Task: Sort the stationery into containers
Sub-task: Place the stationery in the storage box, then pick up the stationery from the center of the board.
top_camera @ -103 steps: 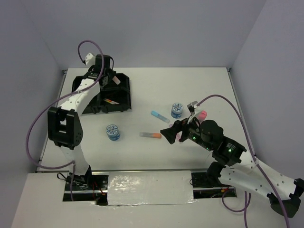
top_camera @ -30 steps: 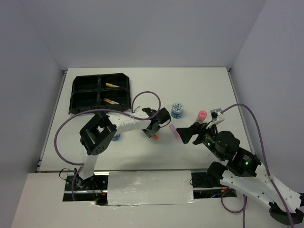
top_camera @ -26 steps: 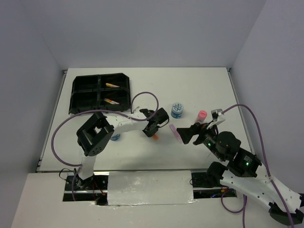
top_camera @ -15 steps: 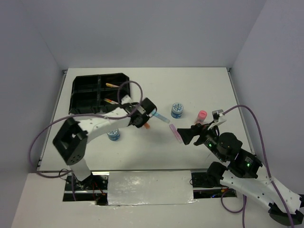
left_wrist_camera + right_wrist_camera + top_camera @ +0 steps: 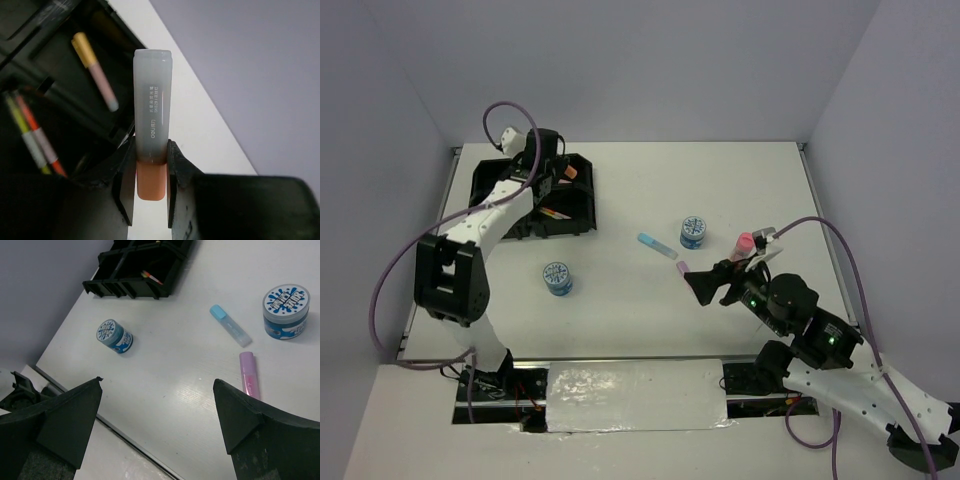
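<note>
Presently the left hand (image 5: 150,165) grips the orange marker (image 5: 152,120) above the far right corner of the tray (image 5: 578,200); next, in my judgement: lower within the walls, release. Meanwhile the right hand (image 5: 157,390) gapes empty over the purple marker (image 5: 248,374) on the desk (image 5: 165,365).

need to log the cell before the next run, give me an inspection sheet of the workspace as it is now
surface: white table, no spills seen
job's things: black tray at the far left, pens inside; orange marker held above the tray; two blue tubs, blue marker, pink marker and pink-capped bottle loose on the table
clutter: nothing seen
grippers: left gripper shut on the orange marker; right gripper open, holding nothing, above the table near the pink marker
cables: purple cables loop off each arm, touching no items
surroundings: plain grey walls
</note>
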{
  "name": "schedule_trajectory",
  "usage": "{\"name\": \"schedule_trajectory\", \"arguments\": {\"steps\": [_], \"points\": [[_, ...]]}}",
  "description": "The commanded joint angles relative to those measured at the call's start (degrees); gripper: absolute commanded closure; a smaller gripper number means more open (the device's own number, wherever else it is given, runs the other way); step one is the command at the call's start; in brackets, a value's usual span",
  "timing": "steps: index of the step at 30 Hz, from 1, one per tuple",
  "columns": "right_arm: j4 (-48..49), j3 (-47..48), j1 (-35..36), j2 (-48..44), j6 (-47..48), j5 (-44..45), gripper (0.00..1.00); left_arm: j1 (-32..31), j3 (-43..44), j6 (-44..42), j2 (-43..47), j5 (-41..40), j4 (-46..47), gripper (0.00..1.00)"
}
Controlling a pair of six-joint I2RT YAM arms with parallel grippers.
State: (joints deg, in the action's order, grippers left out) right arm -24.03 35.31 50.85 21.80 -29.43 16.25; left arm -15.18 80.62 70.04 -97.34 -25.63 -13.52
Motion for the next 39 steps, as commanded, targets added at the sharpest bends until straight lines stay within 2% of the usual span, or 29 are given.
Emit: {"name": "schedule_trajectory", "arguments": {"steps": [1, 2, 7, 13, 15, 19, 22, 26, 27, 30, 33, 35, 39], "points": [[4.3, -0.3, -0.2, 1.6, 1.6, -1.5, 0.00, 2.5, 4.2, -3.9, -5.1, 5.7, 8.3, 0.92], [4.4, -0.3, -0.3, 2.1, 1.7, -1.6, 0.00, 3.6, 4.2, -3.7, -7.0, 6.3, 11.5, 0.90], [4.9, -0.9, -0.3, 3.0, 2.7, -2.8, 0.00, 4.6, 5.7, -3.6, -10.5, 4.9, 13.0, 0.78], [6.5, -2.0, -0.3, 4.2, 3.5, -4.5, 0.00, 5.9, 5.0, -3.7, -14.1, 6.4, 17.4, 0.54], [7.1, -2.1, -0.3, 4.7, 3.9, -5.2, 0.00, 7.0, 4.8, -2.7, -15.2, 8.3, 17.8, 0.54], [7.6, -1.7, -0.3, 6.1, 4.9, -7.0, 0.00, 7.9, 3.6, -1.5, -15.7, 8.3, 17.5, 0.21], [7.9, -1.4, -0.3, 6.8, 5.6, -7.5, 0.00, 7.9, 2.9, -1.2, -14.3, 7.3, 16.8, 0.10], [8.5, -1.0, -0.3, 7.3, 5.6, -7.0, 0.00, 7.4, 0.2, -2.8, -9.2, 8.0, 19.5, 0.08], [8.1, -0.9, -0.4, 7.2, 5.4, -6.4, 0.00, 5.7, 1.5, -3.6, -7.1, 7.3, 18.4, 0.06], [6.5, -0.2, -0.2, 6.2, 4.5, -2.7, 0.00, 1.8, 7.2, -7.6, -4.7, 3.7, 6.6, 0.02], [4.3, 1.0, -0.3, 3.8, 4.0, 0.2, 0.00, -5.2, 11.3, -7.4, -2.4, -4.7, -7.5, 0.01], [1.7, 2.0, -0.3, 2.1, 3.1, 2.1, 0.00, -10.1, 10.6, -1.5, -0.9, -8.8, -15.9, 0.01], [-2.3, 2.9, -0.3, -2.9, -0.1, 8.1, 0.00, -19.7, 8.7, 12.8, -1.3, -12.2, -24.7, 0.02]]}}
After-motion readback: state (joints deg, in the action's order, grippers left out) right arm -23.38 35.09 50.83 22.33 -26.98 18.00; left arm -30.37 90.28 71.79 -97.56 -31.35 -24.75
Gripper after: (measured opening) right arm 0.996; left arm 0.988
